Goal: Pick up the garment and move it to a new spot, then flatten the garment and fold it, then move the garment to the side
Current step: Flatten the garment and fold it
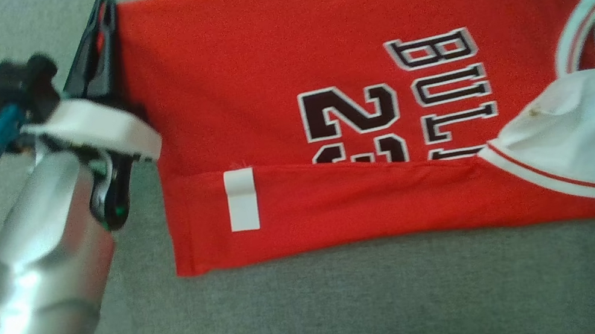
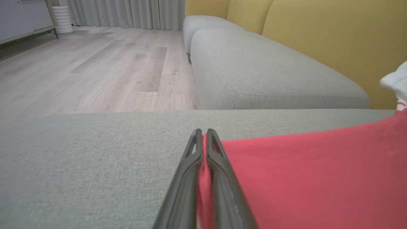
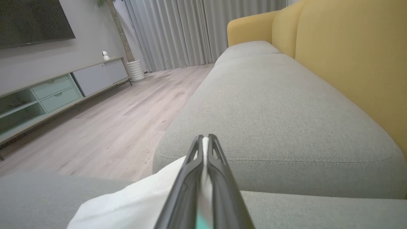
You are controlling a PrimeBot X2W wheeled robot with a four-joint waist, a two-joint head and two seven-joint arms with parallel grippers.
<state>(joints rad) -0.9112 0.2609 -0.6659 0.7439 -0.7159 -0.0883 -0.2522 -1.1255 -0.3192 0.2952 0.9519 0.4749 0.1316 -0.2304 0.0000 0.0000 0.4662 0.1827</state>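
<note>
1. Left arm (image 1: 31,287): silver forearm entering the head view at 7 o'clock and reaching toward 11 o'clock.
2. Left gripper (image 1: 105,11): at 10 o'clock. Its dark fingers are clenched on the garment's red hem corner, and the left wrist view shows red cloth pinched between them.
3. Garment (image 1: 274,36): red sleeveless jersey lying flat on the seat cushion (image 1: 360,315), spanning from the centre to 3 o'clock. Its 6 o'clock edge is folded up as a strip.
4. White tag (image 1: 242,200): on the folded strip, toward the garment's 8 o'clock corner.
5. Print (image 1: 420,99): black, white-edged number and letters, their lower part covered by the strip.
6. Right gripper (image 3: 205,140): blurred at 2 o'clock of the head view. In the right wrist view its fingers are pressed together, grasping the garment's white cloth.
7. Yellow backrest (image 3: 356,57): behind the grey cushions.
</note>
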